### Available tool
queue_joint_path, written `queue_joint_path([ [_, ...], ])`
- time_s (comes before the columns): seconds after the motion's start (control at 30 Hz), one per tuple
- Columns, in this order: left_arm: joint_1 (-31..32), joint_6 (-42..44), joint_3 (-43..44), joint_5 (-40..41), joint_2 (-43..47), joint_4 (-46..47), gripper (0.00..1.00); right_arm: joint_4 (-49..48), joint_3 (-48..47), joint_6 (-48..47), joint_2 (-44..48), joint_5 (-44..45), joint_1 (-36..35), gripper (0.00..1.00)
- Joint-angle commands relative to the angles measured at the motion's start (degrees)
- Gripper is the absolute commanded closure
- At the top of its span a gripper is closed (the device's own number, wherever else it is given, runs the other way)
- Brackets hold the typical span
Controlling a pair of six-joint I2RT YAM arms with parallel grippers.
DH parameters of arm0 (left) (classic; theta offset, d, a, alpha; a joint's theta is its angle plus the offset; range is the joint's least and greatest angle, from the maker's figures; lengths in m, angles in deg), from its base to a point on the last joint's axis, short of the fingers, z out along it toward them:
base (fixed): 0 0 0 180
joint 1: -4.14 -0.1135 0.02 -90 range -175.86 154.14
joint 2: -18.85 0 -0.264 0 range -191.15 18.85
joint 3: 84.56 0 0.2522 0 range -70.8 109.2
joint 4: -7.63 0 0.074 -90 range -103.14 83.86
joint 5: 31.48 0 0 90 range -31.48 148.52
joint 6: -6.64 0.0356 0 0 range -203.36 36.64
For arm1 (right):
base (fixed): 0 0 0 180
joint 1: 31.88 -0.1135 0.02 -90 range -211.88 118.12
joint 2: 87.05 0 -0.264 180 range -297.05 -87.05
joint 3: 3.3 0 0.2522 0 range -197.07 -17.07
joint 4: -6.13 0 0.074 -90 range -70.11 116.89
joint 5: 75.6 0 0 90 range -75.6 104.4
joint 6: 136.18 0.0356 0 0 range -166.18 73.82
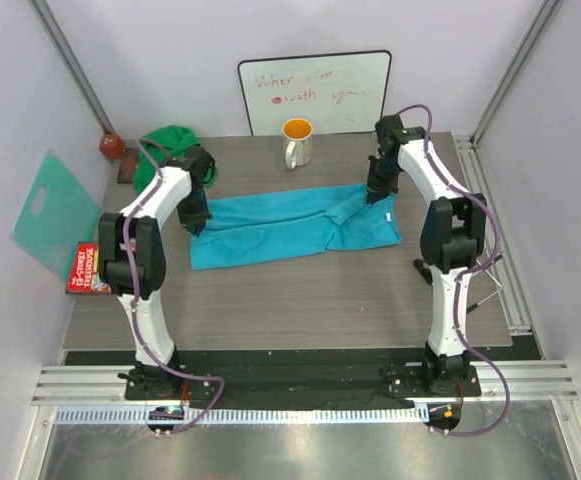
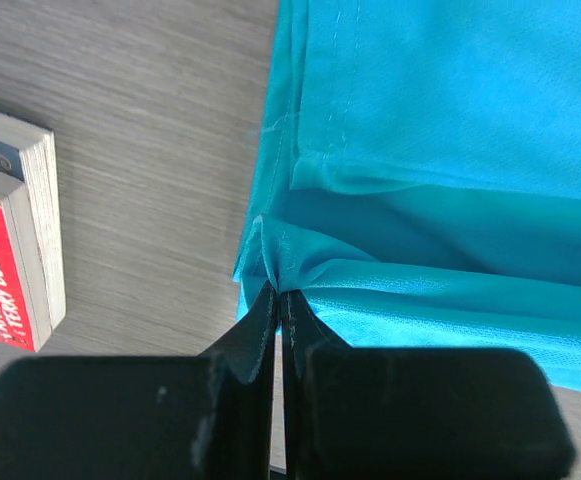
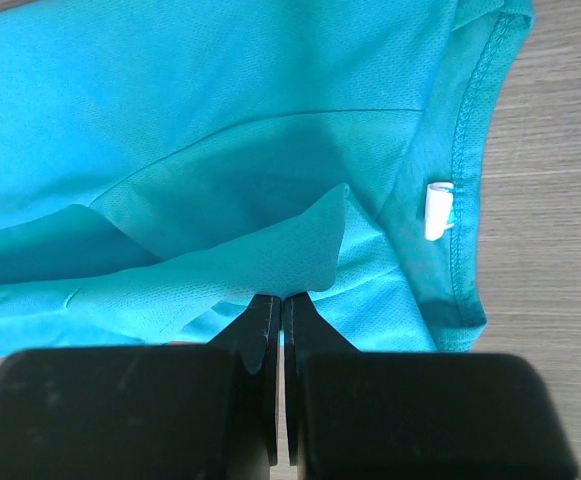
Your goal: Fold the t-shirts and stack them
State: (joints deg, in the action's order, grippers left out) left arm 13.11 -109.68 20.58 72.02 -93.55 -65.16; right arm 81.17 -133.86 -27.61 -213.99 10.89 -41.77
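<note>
The turquoise t-shirt (image 1: 290, 228) lies stretched left to right across the middle of the table, partly folded along its length. My left gripper (image 1: 198, 224) is at its left end, and in the left wrist view the jaws are shut on a pinch of the turquoise t-shirt's (image 2: 430, 150) edge, left gripper (image 2: 278, 292). My right gripper (image 1: 378, 194) is at the collar end. There the right gripper (image 3: 281, 298) is shut on a raised fold of the turquoise t-shirt (image 3: 220, 130), beside its white label (image 3: 438, 210). The green t-shirt (image 1: 169, 146) sits bunched at the back left corner.
A white mug (image 1: 297, 143) with an orange inside stands behind the shirt, in front of a whiteboard (image 1: 315, 92). A mint plastic sheet (image 1: 55, 208) leans at the left wall above a red book (image 1: 88, 268). Stacked books (image 2: 15, 240) lie left of the left gripper.
</note>
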Motion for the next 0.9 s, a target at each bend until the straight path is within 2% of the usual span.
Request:
queue_joint_path([
  [0.0, -0.5, 1.3, 3.7, 2.4, -1.5, 0.3, 1.00, -1.1, -2.3, -0.2, 0.5, 1.3, 0.1, 0.99],
  [0.33, -0.9, 0.6, 9.2, 3.8, -7.2, -0.2, 1.00, -1.3, -2.3, 0.2, -1.0, 1.9, 0.1, 0.99],
  [0.53, -0.9, 0.3, 9.6, 5.5, -8.6, -0.6, 0.99, -1.9, -2.5, 0.5, -2.1, 2.3, 0.2, 0.98],
  [0.57, -0.9, -0.3, 9.7, 6.3, -8.9, -0.7, 0.97, -1.9, -2.5, 0.7, -2.3, 2.9, 0.1, 0.97],
  [0.6, -1.0, -0.7, 10.0, 7.8, -9.2, -1.2, 0.86, -1.9, -2.5, 0.9, -2.3, 3.2, 0.1, 0.93],
  [0.67, -1.0, -1.5, 10.1, 9.4, -9.2, -1.4, 0.77, -2.1, -2.4, 0.9, -2.2, 3.2, 0.1, 0.85],
  [0.7, -1.0, -1.8, 10.0, 10.1, -9.0, -1.2, 0.66, -2.1, -2.4, 0.9, -2.1, 4.5, 0.2, 0.84],
  [0.87, -1.0, -2.1, 10.6, 12.9, -7.7, -0.5, 0.59, -2.1, -2.7, 1.3, -1.2, 8.2, 0.1, 0.77],
])
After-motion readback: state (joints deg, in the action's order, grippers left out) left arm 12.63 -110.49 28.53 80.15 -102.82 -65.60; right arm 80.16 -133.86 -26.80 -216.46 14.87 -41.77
